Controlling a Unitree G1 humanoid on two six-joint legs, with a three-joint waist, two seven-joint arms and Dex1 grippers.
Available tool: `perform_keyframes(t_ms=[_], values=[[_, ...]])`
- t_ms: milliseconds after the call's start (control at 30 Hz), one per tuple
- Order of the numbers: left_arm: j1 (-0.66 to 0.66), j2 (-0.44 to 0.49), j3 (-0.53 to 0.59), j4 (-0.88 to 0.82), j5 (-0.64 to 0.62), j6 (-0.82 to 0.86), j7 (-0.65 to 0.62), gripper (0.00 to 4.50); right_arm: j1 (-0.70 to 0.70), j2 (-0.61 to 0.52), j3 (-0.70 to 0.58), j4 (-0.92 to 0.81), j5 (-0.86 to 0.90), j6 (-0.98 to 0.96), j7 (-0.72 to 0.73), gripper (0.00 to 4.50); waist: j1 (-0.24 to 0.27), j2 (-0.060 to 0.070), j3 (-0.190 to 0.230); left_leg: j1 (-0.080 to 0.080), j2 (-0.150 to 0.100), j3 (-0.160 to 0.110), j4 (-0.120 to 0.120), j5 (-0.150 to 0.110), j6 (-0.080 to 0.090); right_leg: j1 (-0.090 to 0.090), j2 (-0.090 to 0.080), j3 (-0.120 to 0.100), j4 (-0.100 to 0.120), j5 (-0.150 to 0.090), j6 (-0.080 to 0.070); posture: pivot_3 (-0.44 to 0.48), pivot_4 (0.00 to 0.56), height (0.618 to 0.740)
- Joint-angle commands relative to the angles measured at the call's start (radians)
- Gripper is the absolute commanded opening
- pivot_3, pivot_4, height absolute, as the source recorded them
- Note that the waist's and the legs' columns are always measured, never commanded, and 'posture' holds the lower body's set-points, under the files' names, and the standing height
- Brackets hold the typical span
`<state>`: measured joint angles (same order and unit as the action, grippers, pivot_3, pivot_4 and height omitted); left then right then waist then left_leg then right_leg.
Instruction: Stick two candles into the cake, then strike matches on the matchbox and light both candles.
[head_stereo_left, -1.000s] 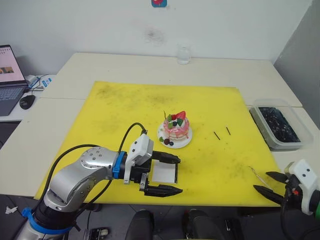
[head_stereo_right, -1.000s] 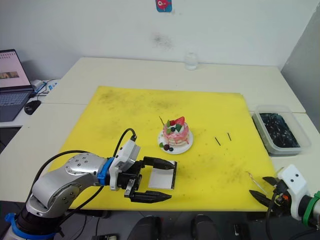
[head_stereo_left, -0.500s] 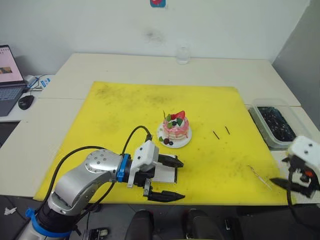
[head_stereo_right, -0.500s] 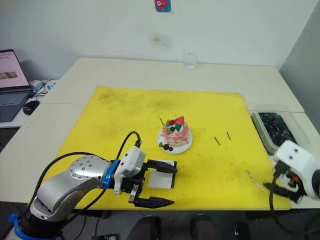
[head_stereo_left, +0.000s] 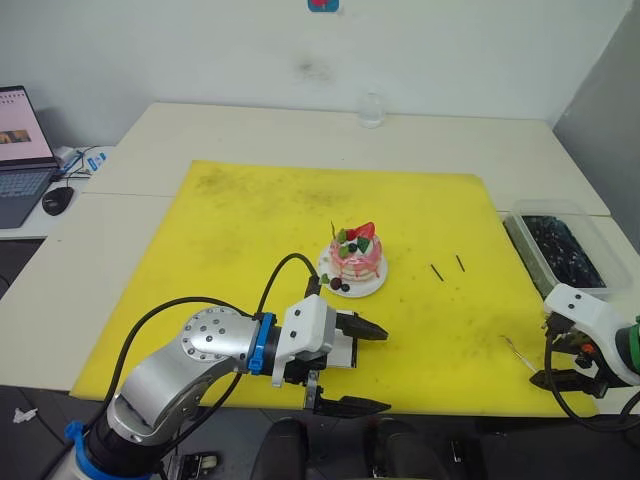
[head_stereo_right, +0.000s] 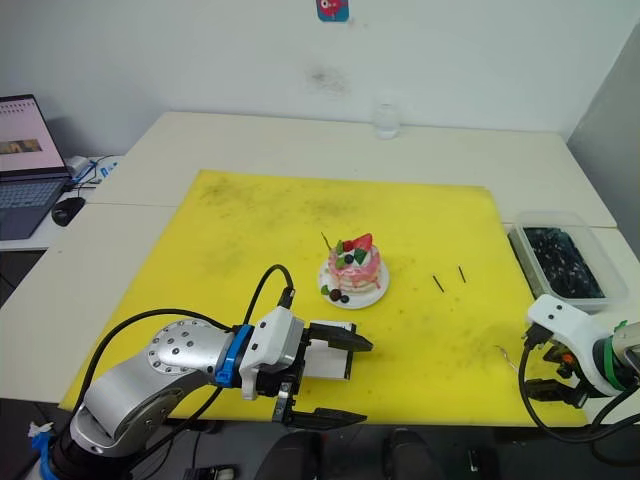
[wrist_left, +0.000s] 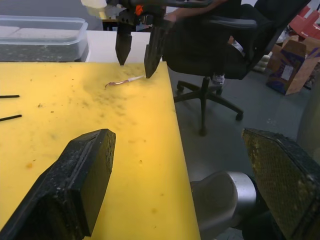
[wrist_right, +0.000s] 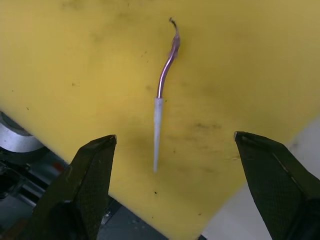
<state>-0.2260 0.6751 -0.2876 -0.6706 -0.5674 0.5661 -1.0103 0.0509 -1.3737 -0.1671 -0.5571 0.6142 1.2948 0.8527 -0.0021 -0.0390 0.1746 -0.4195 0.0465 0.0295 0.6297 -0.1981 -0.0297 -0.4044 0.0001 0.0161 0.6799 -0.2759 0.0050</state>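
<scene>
The pink-and-white cake (head_stereo_left: 358, 257) sits on its white plate mid-mat, with one thin candle (head_stereo_left: 333, 230) standing at its left side. A second candle (wrist_right: 162, 112), bent and pale, lies on the yellow mat near the front right edge. My right gripper (wrist_right: 175, 136) hangs open right above it, one finger on each side, also seen in the left wrist view as the right gripper (wrist_left: 136, 56). Two dark matches (head_stereo_left: 447, 267) lie right of the cake. The white matchbox (head_stereo_left: 343, 351) lies in front of the cake, and my left gripper (head_stereo_left: 386, 370) stands open above it.
A clear tub of dark pieces (head_stereo_left: 560, 250) stands off the mat's right edge. A glass (head_stereo_left: 371, 110) is at the table's back; a laptop (head_stereo_left: 20, 150) and mouse (head_stereo_left: 55, 200) sit far left. An office chair (wrist_left: 225, 40) stands beyond the table's front edge, toward the right.
My right gripper has turned downward and moved in over the lying candle. My left gripper has slid a little forward and rightward along the matchbox. The head camera has shifted slightly.
</scene>
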Motion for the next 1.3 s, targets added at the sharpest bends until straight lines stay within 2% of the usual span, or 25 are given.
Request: perform_keyframes(t_ms=[33, 567, 667, 933, 1000, 1300], values=[[-0.007, -0.011, -0.013, -0.039, 0.002, -0.001, 0.017, 4.50, -0.039, 0.006, 0.016, -0.007, 0.003, 0.006, -0.009, 3.92, -0.001, 0.000, 0.000, 0.000, 0.000, 0.000, 0.000, 0.000, 0.000, 0.000, 0.000, 0.000, 0.000, 0.000, 0.000, 0.000, 0.150, 0.740], [-0.019, -0.027, -0.025, -0.030, -0.003, -0.004, 0.047, 4.50, -0.139, 0.069, 0.137, -0.007, -0.011, 0.029, -0.065, 3.92, -0.001, 0.000, 0.000, 0.000, 0.000, 0.001, 0.000, 0.000, 0.000, 0.000, 0.000, 0.000, 0.000, 0.000, 0.001, 0.000, 0.150, 0.740], [-0.021, -0.028, -0.025, -0.025, -0.002, -0.004, 0.047, 4.50, -0.152, 0.084, 0.156, -0.021, -0.007, 0.050, -0.077, 3.38, -0.002, 0.000, 0.000, 0.001, 0.000, 0.001, 0.000, 0.000, 0.000, 0.000, 0.001, 0.001, 0.000, 0.000, 0.001, 0.000, 0.150, 0.740], [-0.021, -0.031, -0.025, -0.018, -0.003, -0.002, 0.046, 4.50, -0.155, 0.087, 0.188, -0.046, -0.002, 0.078, -0.089, 0.57, -0.002, 0.000, 0.000, 0.001, 0.000, 0.000, 0.000, 0.000, 0.000, 0.000, 0.001, 0.000, 0.000, 0.000, 0.000, 0.000, 0.150, 0.740], [-0.021, -0.031, -0.028, -0.016, -0.002, -0.002, 0.046, 4.50, -0.156, 0.088, 0.188, -0.048, -0.003, 0.081, -0.091, 0.04, -0.002, 0.000, 0.000, 0.001, 0.000, 0.000, 0.000, 0.000, 0.000, 0.000, 0.001, 0.000, 0.000, 0.000, 0.000, 0.000, 0.150, 0.740], [-0.034, -0.023, 0.002, -0.006, -0.029, 0.027, 0.045, 4.50, -0.221, 0.072, 0.102, -0.038, 0.053, 0.131, -0.044, 0.04, -0.002, 0.000, 0.000, 0.001, 0.000, 0.000, 0.000, 0.000, 0.000, 0.000, 0.001, 0.000, 0.000, 0.000, 0.001, 0.000, 0.150, 0.740]])
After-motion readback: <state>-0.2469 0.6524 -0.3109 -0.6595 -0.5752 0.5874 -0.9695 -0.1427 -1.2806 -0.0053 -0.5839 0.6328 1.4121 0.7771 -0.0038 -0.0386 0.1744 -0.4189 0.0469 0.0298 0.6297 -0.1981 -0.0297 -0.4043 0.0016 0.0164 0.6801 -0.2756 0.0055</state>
